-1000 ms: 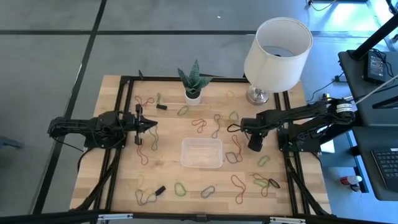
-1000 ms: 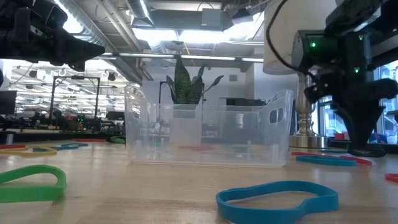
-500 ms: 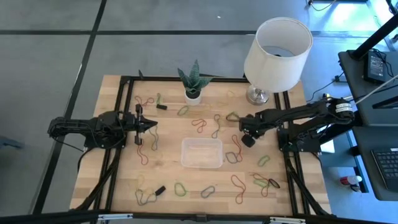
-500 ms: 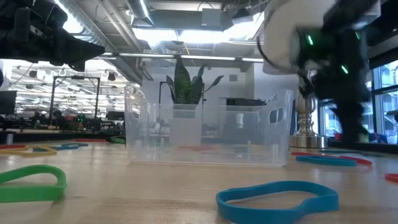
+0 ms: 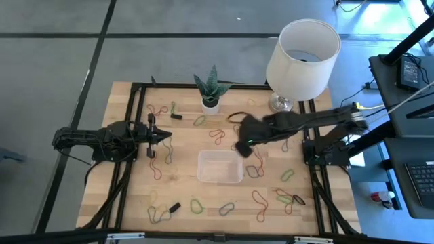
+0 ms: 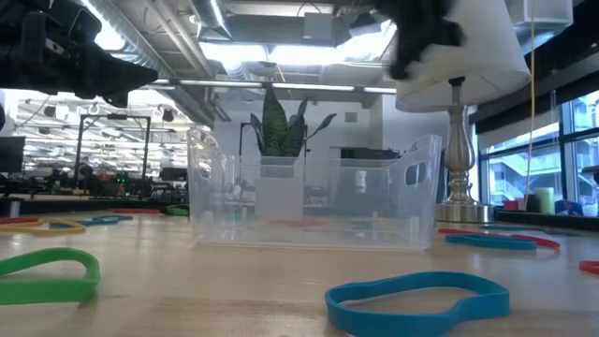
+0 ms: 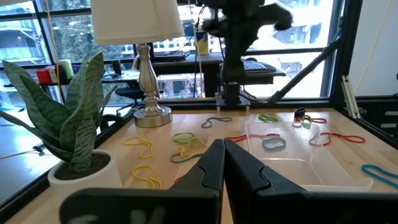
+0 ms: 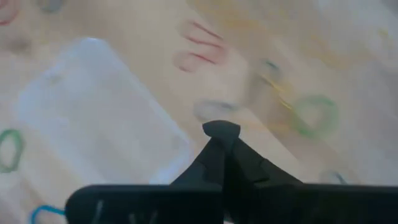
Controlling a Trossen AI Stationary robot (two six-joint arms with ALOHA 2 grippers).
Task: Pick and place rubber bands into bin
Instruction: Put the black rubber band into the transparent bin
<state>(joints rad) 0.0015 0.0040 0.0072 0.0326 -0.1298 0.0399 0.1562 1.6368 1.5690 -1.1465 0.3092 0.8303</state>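
Currently, right end effector: raised above the desk, just off the bin's far right corner, fingers pressed together; whether a rubber band is pinched between them cannot be told from the blurred views. A second ago it stood wide open and low on the desk further right, near the lamp base; it has since closed and swung toward the bin. Left end effector: closed, empty, hovering over the desk's left side, unchanged. Bin: clear plastic, at desk centre, same position as before; no band is plainly seen inside it. Rubber bands: green, red, brown and yellowish loops scattered flat across the desk around the bin, most on the right and near edges; in the low view a green loop and a blue loop lie in front of the bin. Potted plant: at the far edge, beside the lamp, unmoved.
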